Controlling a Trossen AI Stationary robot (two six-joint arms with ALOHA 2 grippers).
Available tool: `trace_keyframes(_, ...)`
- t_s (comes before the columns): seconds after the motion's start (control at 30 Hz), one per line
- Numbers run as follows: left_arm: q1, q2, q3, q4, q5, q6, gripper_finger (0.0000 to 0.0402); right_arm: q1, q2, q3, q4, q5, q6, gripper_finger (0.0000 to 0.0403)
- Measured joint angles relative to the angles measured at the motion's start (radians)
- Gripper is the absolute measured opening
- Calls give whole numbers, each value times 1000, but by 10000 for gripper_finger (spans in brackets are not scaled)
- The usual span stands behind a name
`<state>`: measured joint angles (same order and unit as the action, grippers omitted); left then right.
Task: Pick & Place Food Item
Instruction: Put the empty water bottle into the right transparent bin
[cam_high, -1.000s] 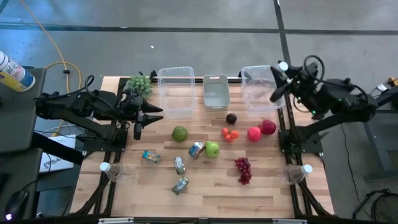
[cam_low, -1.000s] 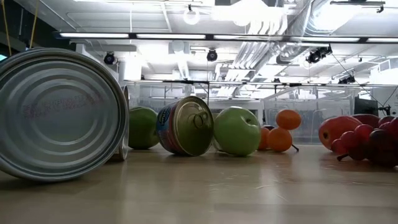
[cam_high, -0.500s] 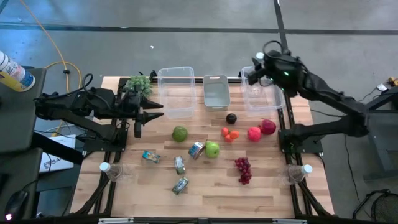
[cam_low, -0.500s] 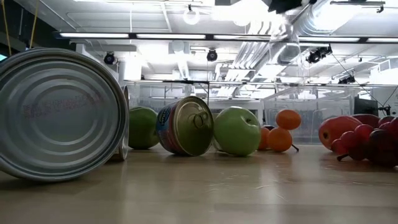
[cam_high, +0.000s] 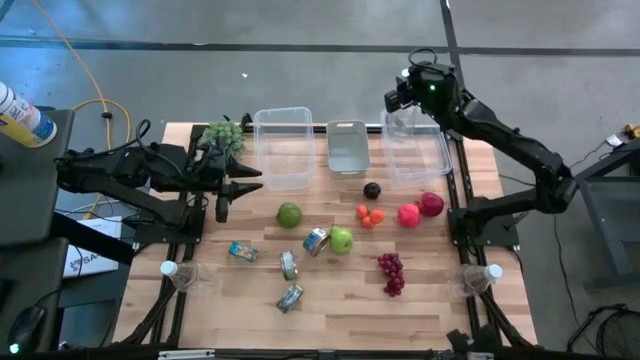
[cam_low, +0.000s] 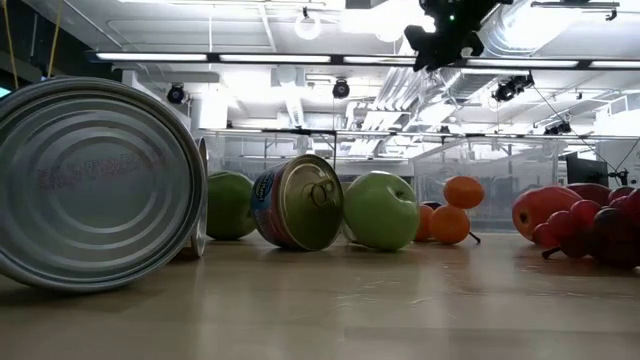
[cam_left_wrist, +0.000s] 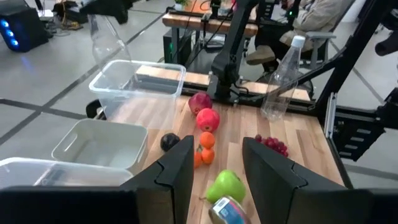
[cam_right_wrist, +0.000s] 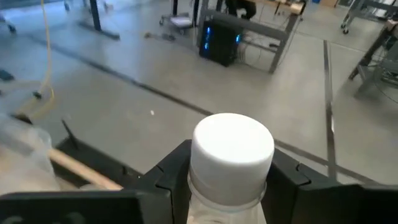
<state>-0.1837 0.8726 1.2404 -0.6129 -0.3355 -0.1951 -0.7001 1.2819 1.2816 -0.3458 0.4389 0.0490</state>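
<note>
1. High view: the right gripper (cam_high: 398, 100) hangs over the far edge of the wooden table (cam_high: 440, 300), at about 1 o'clock, above the rim of the right-hand clear plastic box (cam_high: 415, 160).
2. The left gripper (cam_high: 240, 185) hovers at 9 o'clock, just inside the table's edge, beside a leafy green bunch (cam_high: 222, 135).
3. The food lies loose on the wood, none of it in a box:
   - a green apple (cam_high: 341, 239) near the centre
   - a round green fruit (cam_high: 289, 214) at its 10 o'clock
   - small orange fruits (cam_high: 370, 214), two red fruits (cam_high: 419, 210) and a dark plum (cam_high: 372, 190) towards 2 o'clock
   - dark red grapes (cam_high: 390, 272) at 4 o'clock
4. Four tin cans (cam_high: 288, 265) lie scattered from the centre towards 7 o'clock.
5. A second clear plastic box (cam_high: 283, 150) and a pale grey tub (cam_high: 347, 148) stand at 12 o'clock.
6. Low view: the right gripper (cam_low: 445, 30) shows high up at 1 o'clock, well above the apple (cam_low: 381, 210), the oranges (cam_low: 452, 208) and a big can (cam_low: 95, 185) lying on its side.
7. Left wrist view: the left gripper (cam_left_wrist: 217, 155) has its fingers spread, with nothing between them. Beyond them, the right gripper carries a clear plastic bottle with a white cap (cam_left_wrist: 106, 37) above the clear box (cam_left_wrist: 140, 84).
8. Right wrist view: the right gripper (cam_right_wrist: 231, 177) is clamped on the bottle's neck, just under the cap (cam_right_wrist: 231, 143).
</note>
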Motion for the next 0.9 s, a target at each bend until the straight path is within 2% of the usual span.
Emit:
trace_keyframes(0.23,0,0,0,-7,0,15,131,-23,-21,-92,67,-34,12,128)
trace_keyframes(0.53,-18,0,0,-22,0,-54,131,-31,-21,-314,407,-25,18,120)
trace_keyframes(0.7,-49,0,0,-19,-1,-73,131,-31,-18,-352,444,29,56,154)
trace_keyframes(0.9,-79,0,0,-19,0,-75,131,-24,-18,-359,439,46,-7,191)
